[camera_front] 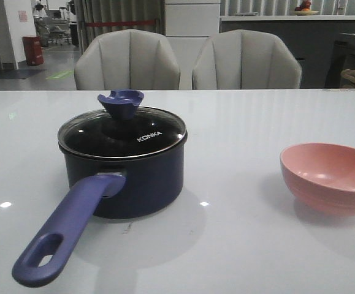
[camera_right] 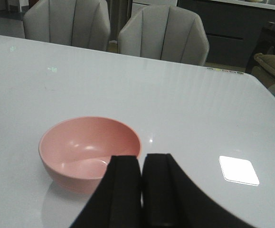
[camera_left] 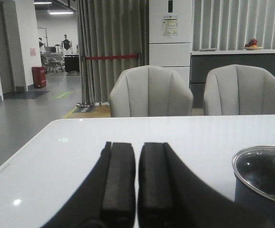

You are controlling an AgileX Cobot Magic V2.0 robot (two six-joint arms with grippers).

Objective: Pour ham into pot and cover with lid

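1. Front view: one pot (camera_front: 125, 174) on the white table (camera_front: 244, 245), left of centre, handle toward the camera. One lid (camera_front: 122, 131) seated on its rim, blue knob (camera_front: 121, 101) up. One pink bowl (camera_front: 327, 177) well apart to the right, upright; the inside that shows is bare. No ham visible anywhere. Two chairs (camera_front: 186, 61) behind. Neither arm in view.
2. Left wrist view: left gripper (camera_left: 137, 183) pads nearly together, thin gap, holding nothing. Pot and lid just beside it.
3. Right wrist view: right gripper (camera_right: 142, 190) likewise almost closed, empty, just short of the bowl's near rim.
4. Judgement: task looks complete. Remaining care: confirm the lid sits level all round; keep both arms off the handle.
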